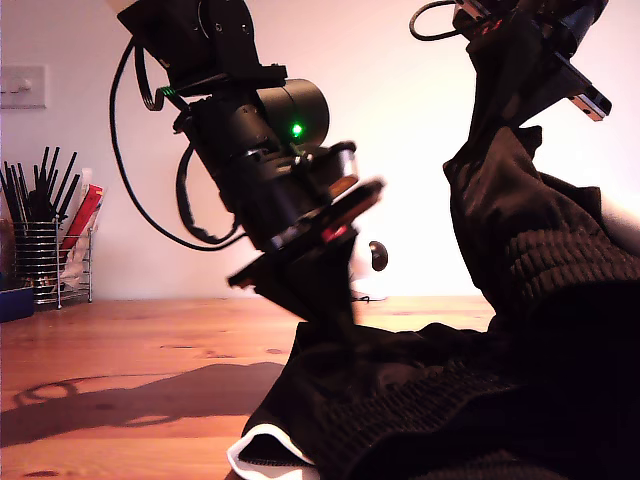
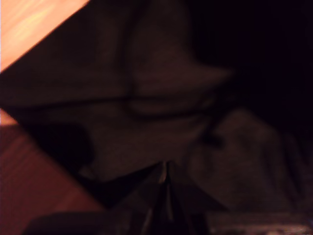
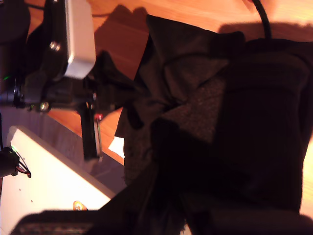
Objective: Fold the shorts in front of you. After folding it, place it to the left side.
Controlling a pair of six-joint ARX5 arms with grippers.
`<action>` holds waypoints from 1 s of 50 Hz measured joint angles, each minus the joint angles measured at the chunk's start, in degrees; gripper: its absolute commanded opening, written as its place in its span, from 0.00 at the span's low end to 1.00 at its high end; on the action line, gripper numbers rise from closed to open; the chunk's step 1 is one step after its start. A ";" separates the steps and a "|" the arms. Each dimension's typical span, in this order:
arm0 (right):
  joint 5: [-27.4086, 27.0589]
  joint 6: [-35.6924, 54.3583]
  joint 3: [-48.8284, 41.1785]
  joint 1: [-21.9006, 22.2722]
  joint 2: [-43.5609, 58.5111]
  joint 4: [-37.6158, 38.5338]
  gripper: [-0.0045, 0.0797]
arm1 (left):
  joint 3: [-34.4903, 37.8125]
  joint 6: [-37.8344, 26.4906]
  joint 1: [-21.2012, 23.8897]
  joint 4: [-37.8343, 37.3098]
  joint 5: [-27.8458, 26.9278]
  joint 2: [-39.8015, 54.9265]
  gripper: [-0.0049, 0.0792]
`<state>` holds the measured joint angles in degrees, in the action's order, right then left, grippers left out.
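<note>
A: Black fabric: where are the shorts point(image 1: 520, 300)?
B: Heaped on the bench point(image 1: 120, 340) at the exterior view's right. My second tool point(image 1: 525, 50) grips a raised part; my first tool point(image 2: 166, 182) pinches a lower fold.
A: Advice?
B: Draw the cloth taut, then lay it over evenly.

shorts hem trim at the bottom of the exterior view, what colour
White, edging the black shorts; it shows best in the exterior view, at the trim near the bottom edge.

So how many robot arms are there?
2. My first arm reaches down to the shorts in the exterior view's middle; my second arm holds them up at that view's upper right. None seems hidden.
</note>
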<state>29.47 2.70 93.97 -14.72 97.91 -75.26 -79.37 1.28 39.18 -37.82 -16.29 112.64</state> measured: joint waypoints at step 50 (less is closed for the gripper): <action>6.08 -3.26 0.02 -6.78 0.00 4.02 0.04 | -0.26 0.00 3.13 1.88 -6.97 4.15 0.05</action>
<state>35.55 -0.56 94.00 -21.50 97.91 -71.24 -79.64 1.28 42.30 -35.94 -23.27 116.79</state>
